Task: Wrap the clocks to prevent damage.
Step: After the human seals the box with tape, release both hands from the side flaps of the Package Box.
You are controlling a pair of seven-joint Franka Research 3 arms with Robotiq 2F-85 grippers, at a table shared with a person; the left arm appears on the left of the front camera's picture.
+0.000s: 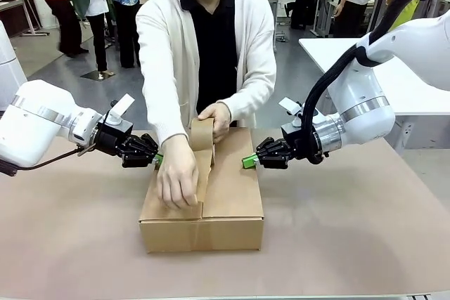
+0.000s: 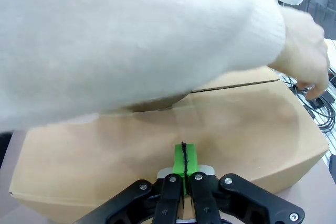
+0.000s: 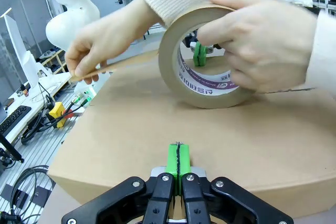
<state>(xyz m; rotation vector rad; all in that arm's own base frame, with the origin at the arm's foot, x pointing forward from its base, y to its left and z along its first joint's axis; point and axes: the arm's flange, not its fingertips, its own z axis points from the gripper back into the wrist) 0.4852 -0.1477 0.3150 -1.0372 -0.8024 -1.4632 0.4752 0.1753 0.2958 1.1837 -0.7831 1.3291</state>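
The bubble-wrapped clocks are out of view. A closed brown cardboard box (image 1: 232,194) sits mid-table. My left gripper (image 1: 157,159) is shut, its green pads over the box's top near the left edge. My right gripper (image 1: 247,161) is shut too, its tips over the box's top near the right edge. The person stands a brown tape roll (image 3: 170,74) on the box top with one hand (image 3: 262,40). Their other hand (image 3: 100,45) draws a strip of tape (image 3: 131,62) along the flap seam.
The person's white sleeve (image 2: 131,40) reaches over the box just above my left gripper. The brown table (image 1: 351,230) spreads around the box. Cables and small items (image 3: 58,114) lie beyond the table edge in the right wrist view.
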